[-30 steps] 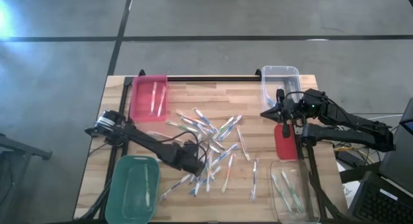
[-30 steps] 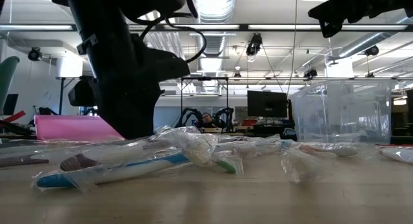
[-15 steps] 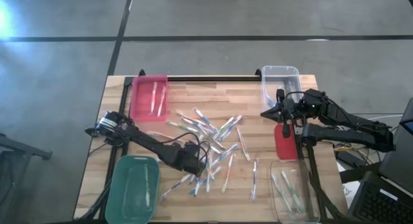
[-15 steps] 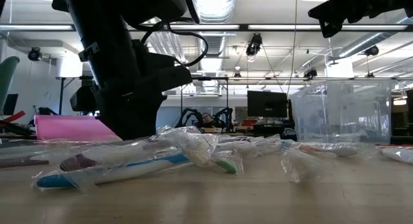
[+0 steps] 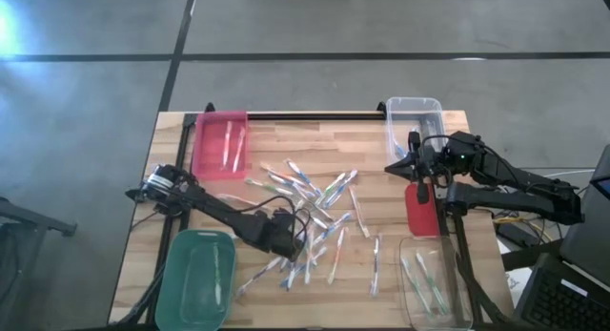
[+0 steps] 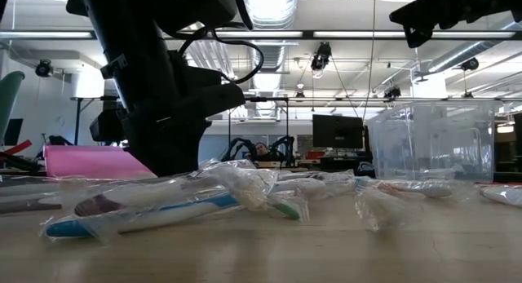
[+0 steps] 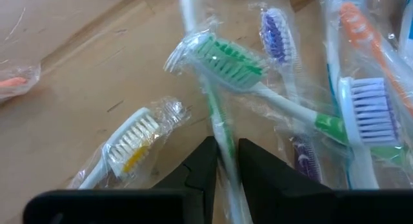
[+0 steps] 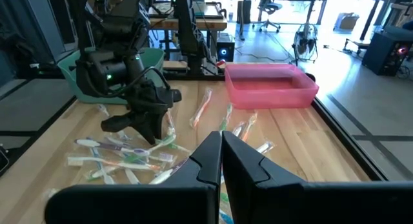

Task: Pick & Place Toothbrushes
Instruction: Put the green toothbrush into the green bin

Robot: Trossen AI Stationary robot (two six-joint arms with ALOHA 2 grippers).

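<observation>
Left gripper (image 7: 224,169) is down in the toothbrushes (image 5: 310,212) heaped mid-table, its fingers pinched on a wrapped green toothbrush (image 7: 222,88). Right gripper (image 5: 408,164) hovers by the right edge beside the clear bin (image 5: 413,121), fingers shut, nothing in them.

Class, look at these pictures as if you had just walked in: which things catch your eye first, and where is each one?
First comes the heap of wrapped toothbrushes strewn across the middle of the wooden table. The left hand is down in that heap, its fingers on either side of a green toothbrush. Around the edges stand coloured bins: a pink bin at the far left corner and a green bin at the near left.
</observation>
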